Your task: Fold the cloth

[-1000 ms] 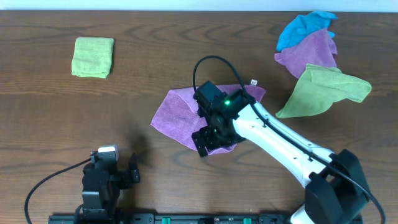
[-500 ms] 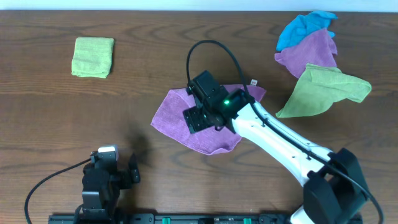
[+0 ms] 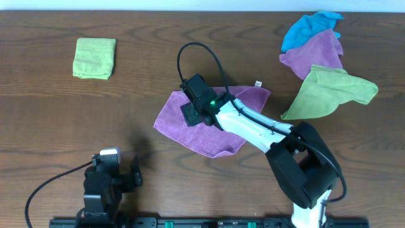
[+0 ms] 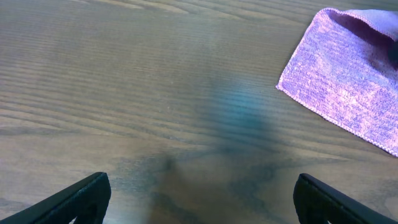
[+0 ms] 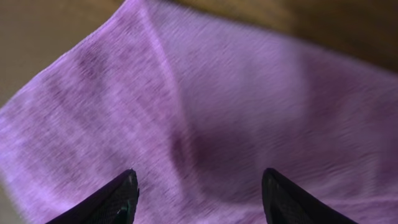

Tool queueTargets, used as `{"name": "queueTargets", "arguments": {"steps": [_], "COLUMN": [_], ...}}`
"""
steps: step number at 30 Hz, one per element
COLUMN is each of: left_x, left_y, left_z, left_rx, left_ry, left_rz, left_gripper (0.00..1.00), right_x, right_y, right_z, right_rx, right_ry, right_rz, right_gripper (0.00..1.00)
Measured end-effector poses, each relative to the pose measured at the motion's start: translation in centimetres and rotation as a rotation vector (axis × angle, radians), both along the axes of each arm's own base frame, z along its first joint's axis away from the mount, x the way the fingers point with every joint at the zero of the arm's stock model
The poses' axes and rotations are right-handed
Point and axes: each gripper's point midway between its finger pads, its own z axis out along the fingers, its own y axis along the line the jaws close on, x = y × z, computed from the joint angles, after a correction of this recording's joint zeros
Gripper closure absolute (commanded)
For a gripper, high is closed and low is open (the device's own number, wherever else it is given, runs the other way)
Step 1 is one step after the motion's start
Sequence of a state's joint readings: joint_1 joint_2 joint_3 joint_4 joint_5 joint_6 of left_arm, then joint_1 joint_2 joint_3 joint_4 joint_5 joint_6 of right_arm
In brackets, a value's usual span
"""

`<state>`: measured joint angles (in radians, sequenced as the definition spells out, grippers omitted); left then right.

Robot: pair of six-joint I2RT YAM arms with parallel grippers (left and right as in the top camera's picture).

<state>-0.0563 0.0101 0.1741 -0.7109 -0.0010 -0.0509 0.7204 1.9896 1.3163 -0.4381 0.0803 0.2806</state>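
The right gripper [image 3: 190,114] now hangs over the far-left part of the cloth [image 3: 174,120]. A second ago it was over the cloth's near edge, and half a second ago over its middle, so it has travelled up and left across the fabric. The right arm has folded back with it, and its dark joint now stands large near the table's near-right side.

In the right wrist view the gripper [image 5: 202,193] has its two fingertips spread apart, with only purple weave between them and nothing held. That view is too blurred to tell whether the tips touch the fabric.

The cloth lies spread near the middle of the table [image 3: 50,120], its white tag [image 3: 258,83] at the far-right corner. It lies as it did half a second ago. Its near corner, covered by the gripper a second ago, is now in plain sight.

The left gripper [image 4: 199,199] sits parked at the near-left edge as before, its fingers wide apart over bare wood, with the cloth [image 4: 348,81] off to its right.

The folded green cloth [image 3: 95,58] at far left and the heap of cloths [image 3: 319,57] at far right have not moved.
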Motion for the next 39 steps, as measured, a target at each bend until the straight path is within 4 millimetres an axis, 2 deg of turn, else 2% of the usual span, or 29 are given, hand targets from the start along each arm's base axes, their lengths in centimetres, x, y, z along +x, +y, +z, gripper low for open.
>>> {"name": "queueTargets", "arguments": {"steps": [5, 13, 14, 18, 22, 27, 32, 35, 39], "left_x": [0.0, 0.0, 0.0, 0.0, 0.0, 0.0, 0.0, 0.0, 0.0], "left_y": [0.0, 0.0, 0.0, 0.0, 0.0, 0.0, 0.0, 0.0, 0.0], "left_z": [0.0, 0.0, 0.0, 0.0, 0.0, 0.0, 0.0, 0.0, 0.0], "left_rx": [0.000, -0.001, 0.000, 0.000, -0.001, 0.000, -0.001, -0.001, -0.001], "left_ry": [0.000, 0.000, 0.000, 0.000, 0.000, 0.000, 0.000, 0.000, 0.000], "left_rz": [0.000, 0.000, 0.000, 0.000, 0.000, 0.000, 0.000, 0.000, 0.000], "left_gripper": [0.05, 0.05, 0.05, 0.05, 0.05, 0.05, 0.05, 0.05, 0.05], "right_x": [1.3, 1.8, 2.0, 2.4, 3.2, 5.7, 9.0, 10.0, 10.6], "right_y": [-1.1, -2.6, -2.8, -3.3, -3.2, -2.6, -2.3, -2.2, -2.2], "right_z": [0.2, -1.6, -1.6, -1.4, -0.8, 1.2, 5.2, 6.9, 7.8], "right_rx": [-0.079, -0.189, -0.203, -0.229, -0.223, -0.183, -0.123, -0.100, -0.092], "right_ry": [-0.076, -0.100, -0.108, -0.132, -0.175, -0.303, -0.505, -0.582, -0.626], "right_rz": [0.005, 0.002, -0.002, -0.010, -0.038, -0.106, -0.216, -0.259, -0.278], "right_gripper": [0.34, 0.32, 0.28, 0.23, 0.24, 0.22, 0.19, 0.11, 0.01]}}
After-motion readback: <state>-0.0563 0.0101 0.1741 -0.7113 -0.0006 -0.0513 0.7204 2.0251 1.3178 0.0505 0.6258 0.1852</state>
